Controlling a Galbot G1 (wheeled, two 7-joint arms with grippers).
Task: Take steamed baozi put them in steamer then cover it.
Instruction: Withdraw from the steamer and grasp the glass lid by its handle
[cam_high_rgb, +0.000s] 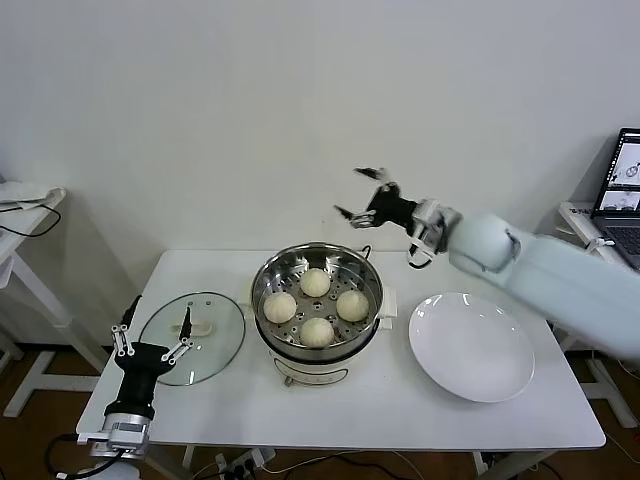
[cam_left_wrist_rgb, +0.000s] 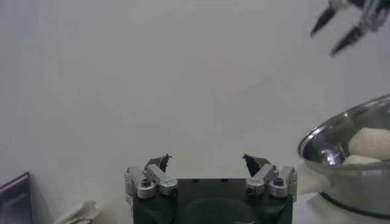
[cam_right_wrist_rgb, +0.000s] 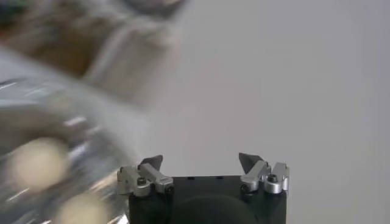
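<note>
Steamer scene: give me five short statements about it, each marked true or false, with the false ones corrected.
1. All four baozi sit inside the steamer. True.
2. The cover is on the steamer. False: it lies on the table, to the steamer's left.
3. The white plate holds one baozi. False: it holds nothing.
4. The right gripper is open, raised behind the steamer. True.
5. The left gripper grips the cover's handle. False: it is open over the cover's near edge.
</note>
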